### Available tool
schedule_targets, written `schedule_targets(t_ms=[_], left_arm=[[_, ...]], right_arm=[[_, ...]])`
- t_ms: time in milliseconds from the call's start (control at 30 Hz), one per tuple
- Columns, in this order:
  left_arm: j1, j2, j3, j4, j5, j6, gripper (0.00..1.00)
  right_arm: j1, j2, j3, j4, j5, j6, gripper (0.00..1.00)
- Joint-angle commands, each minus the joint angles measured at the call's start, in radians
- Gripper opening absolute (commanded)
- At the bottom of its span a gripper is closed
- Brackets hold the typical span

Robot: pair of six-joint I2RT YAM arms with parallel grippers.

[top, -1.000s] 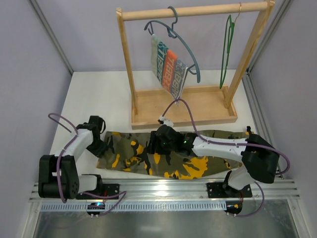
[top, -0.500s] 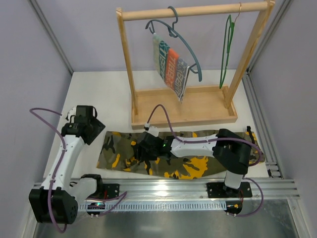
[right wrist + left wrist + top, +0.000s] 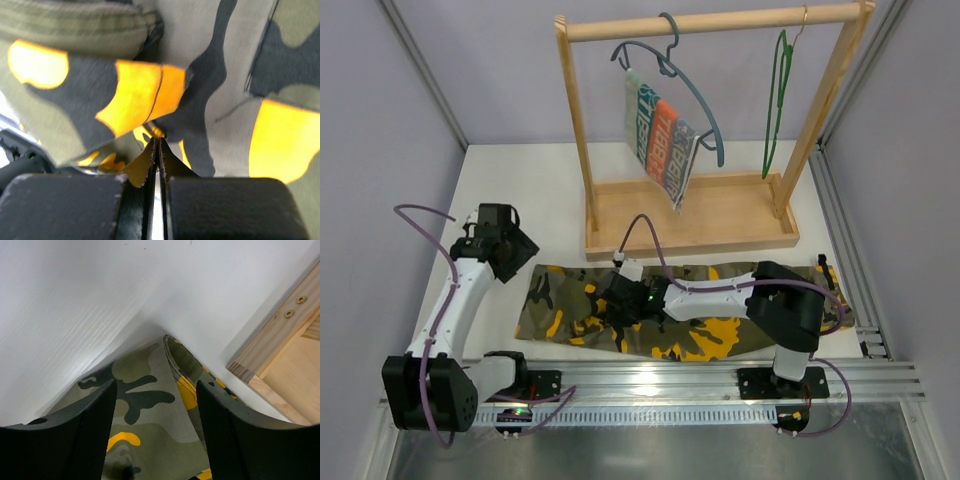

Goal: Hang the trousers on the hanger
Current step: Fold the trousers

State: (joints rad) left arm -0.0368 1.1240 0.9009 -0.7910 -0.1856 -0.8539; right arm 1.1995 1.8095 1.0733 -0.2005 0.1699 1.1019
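The camouflage trousers lie flat along the table's front, stretched left to right. My right gripper is low over their left half. In the right wrist view its jaws are closed together, and the right gripper pinches a small fold of the trousers at its tips. My left gripper hovers open just beyond the left end, with the cloth corner of the trousers seen between the wide jaws of the left gripper, untouched. The green hanger hangs at the right end of the rack rail.
A wooden rack with a tray base stands behind the trousers, and its base corner is close to my left gripper. A blue-grey hanger with a striped cloth hangs on the left of the rail. Grey walls close in both sides.
My left gripper opened and drew back from the trousers' left end. My right gripper slid left along the trousers and closed on the cloth.
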Motion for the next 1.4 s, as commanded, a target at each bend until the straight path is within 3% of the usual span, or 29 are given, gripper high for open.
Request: schedule_targets(t_ms=[0, 367, 400, 467, 600, 667, 733, 800, 933, 1100, 1367], left_arm=[[0.008, 0.040, -0.016, 0.073, 0.021, 0.013, 0.66], [0.032, 0.146, -0.026, 0.088, 0.012, 0.055, 0.66], [0.034, 0.149, -0.031, 0.096, 0.014, 0.056, 0.66], [0.061, 0.157, -0.037, 0.098, 0.023, 0.061, 0.66], [0.067, 0.158, -0.031, 0.101, 0.058, 0.096, 0.66], [0.067, 0.154, -0.025, 0.124, 0.151, 0.171, 0.66], [0.067, 0.145, -0.007, 0.122, 0.219, 0.199, 0.65], [0.067, 0.113, 0.006, 0.115, 0.268, 0.226, 0.65], [0.067, 0.071, 0.064, 0.076, 0.246, 0.260, 0.65], [0.067, 0.056, 0.118, 0.049, 0.238, 0.279, 0.66], [0.067, 0.039, 0.128, 0.044, 0.261, 0.289, 0.65]], right_arm=[[0.032, -0.096, -0.021, 0.029, 0.066, 0.003, 0.04], [0.138, -0.214, -0.078, -0.074, 0.204, 0.072, 0.04], [0.158, -0.211, -0.073, -0.086, 0.209, 0.067, 0.09], [0.167, -0.205, -0.067, -0.088, 0.197, 0.012, 0.31], [0.164, -0.281, -0.159, 0.056, 0.169, -0.163, 0.44], [0.115, -0.320, -0.243, 0.231, 0.067, -0.267, 0.48], [0.040, -0.351, -0.306, 0.428, -0.092, -0.335, 0.58], [0.012, -0.367, -0.349, 0.496, -0.141, -0.446, 0.67], [-0.034, -0.368, -0.322, 0.493, -0.249, -0.670, 0.77], [-0.124, -0.311, -0.236, 0.495, -0.496, -0.905, 0.79], [-0.256, -0.201, -0.098, 0.431, -0.737, -1.070, 0.83]])
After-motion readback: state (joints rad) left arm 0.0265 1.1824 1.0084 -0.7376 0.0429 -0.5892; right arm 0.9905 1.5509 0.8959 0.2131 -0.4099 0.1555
